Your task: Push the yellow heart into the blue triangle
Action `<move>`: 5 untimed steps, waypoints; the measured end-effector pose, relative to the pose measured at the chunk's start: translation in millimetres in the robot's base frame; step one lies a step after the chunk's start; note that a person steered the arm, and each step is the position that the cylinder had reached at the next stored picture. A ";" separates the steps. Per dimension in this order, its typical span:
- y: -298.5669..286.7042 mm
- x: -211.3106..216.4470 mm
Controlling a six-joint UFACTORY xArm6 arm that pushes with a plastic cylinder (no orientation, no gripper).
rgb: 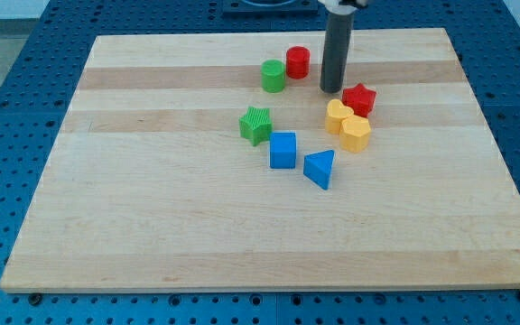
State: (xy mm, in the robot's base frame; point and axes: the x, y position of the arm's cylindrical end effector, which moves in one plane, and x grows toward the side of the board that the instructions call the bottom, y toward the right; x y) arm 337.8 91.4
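The yellow heart (pixel 355 133) lies right of the board's middle, touching another yellow block (pixel 337 116) at its upper left. The blue triangle (pixel 320 168) lies below and left of the heart, a short gap apart. My tip (pixel 332 90) rests on the board above the yellow blocks, just left of the red star (pixel 359 98). It touches no block that I can see.
A blue cube (pixel 283 149) sits just left of the triangle. A green star (pixel 256 125) lies left of it. A green cylinder (pixel 273 76) and a red cylinder (pixel 297 62) stand near the view's top. The wooden board (pixel 152 199) lies on a blue perforated table.
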 end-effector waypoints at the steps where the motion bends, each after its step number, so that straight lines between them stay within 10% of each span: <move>1: 0.5 28.1; 5: -5.5 53.0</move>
State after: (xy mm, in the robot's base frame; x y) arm 390.8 85.9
